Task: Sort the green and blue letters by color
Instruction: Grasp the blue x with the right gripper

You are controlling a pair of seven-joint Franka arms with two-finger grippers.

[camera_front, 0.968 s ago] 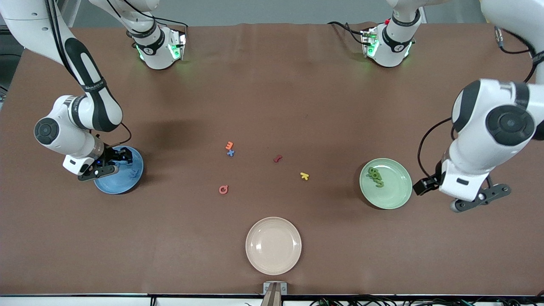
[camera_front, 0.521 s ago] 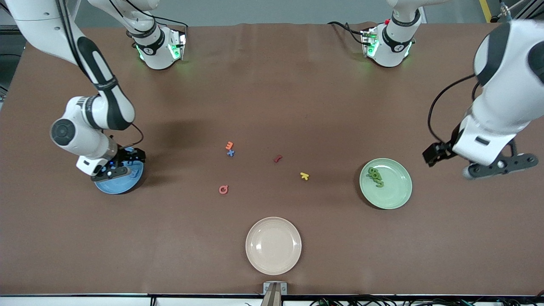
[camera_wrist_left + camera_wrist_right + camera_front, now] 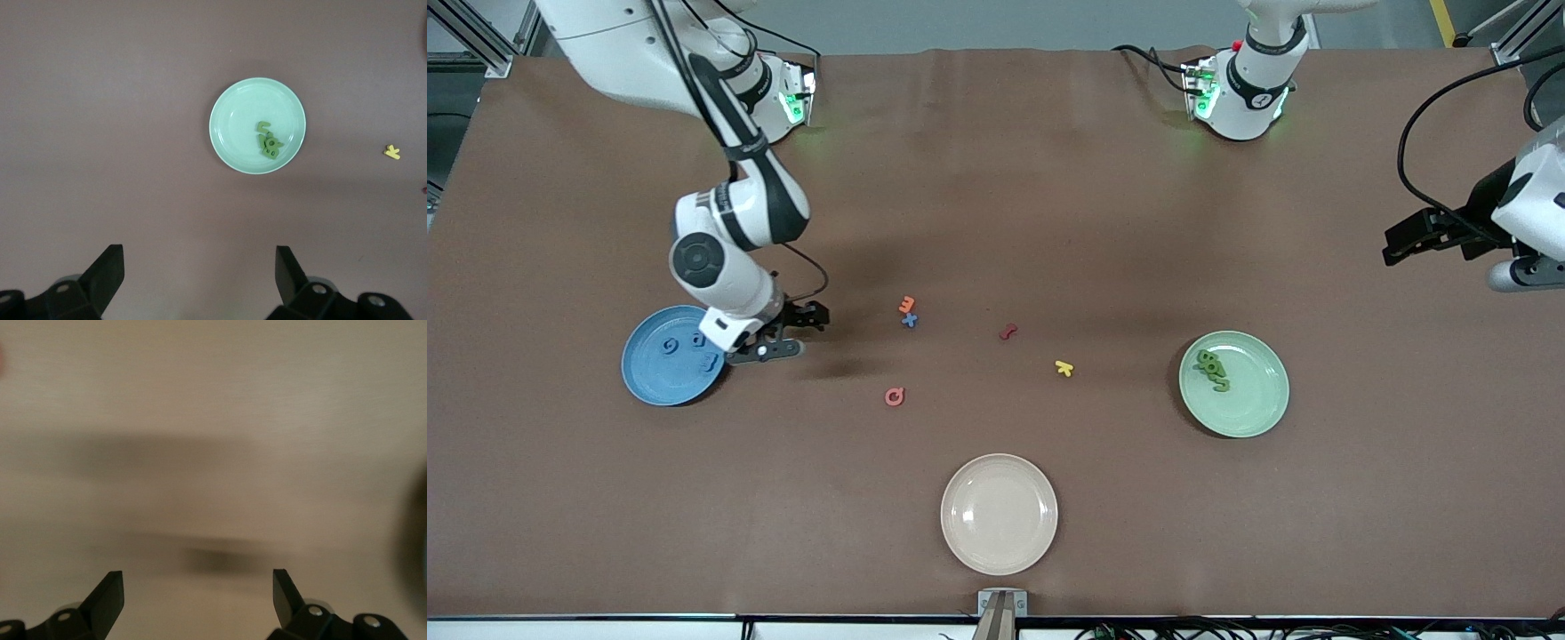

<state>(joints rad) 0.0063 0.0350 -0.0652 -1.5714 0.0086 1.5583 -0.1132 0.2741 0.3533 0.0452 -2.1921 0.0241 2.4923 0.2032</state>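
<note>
You are looking at a brown table [image 3: 996,204] with three plates and a scatter of small foam letters.

Take the beige plate [image 3: 999,514], nearest the front camera at mid-table, as your landmark. The blue letters [image 3: 685,345] are split. Three lie in the blue plate [image 3: 649,378], which sits farther from the camera than the beige plate and toward the right arm's end of the table. The fourth, a blue X [image 3: 910,320], lies on the bare table, farther from the camera than the beige plate and touching an orange letter [image 3: 907,304].

The green letters [image 3: 1213,370] are bunched together in the green plate [image 3: 1249,396], farther from the camera than the beige plate and toward the left arm's end. You see the same cluster [image 3: 269,141] in the left wrist view.

Between the beige plate and the X lie a pink ring-shaped letter [image 3: 894,396], a dark red letter [image 3: 1008,332] and a yellow letter [image 3: 1064,368], all well apart from one another.

The right gripper [image 3: 778,342] is over bare table just beside the blue plate's rim, on the side toward the X. Its jaws stand wide and hold nothing, as the right wrist view shows.

The left gripper [image 3: 1525,271] is up at the table's edge at the left arm's end, well apart from the green plate, jaws wide and empty.
</note>
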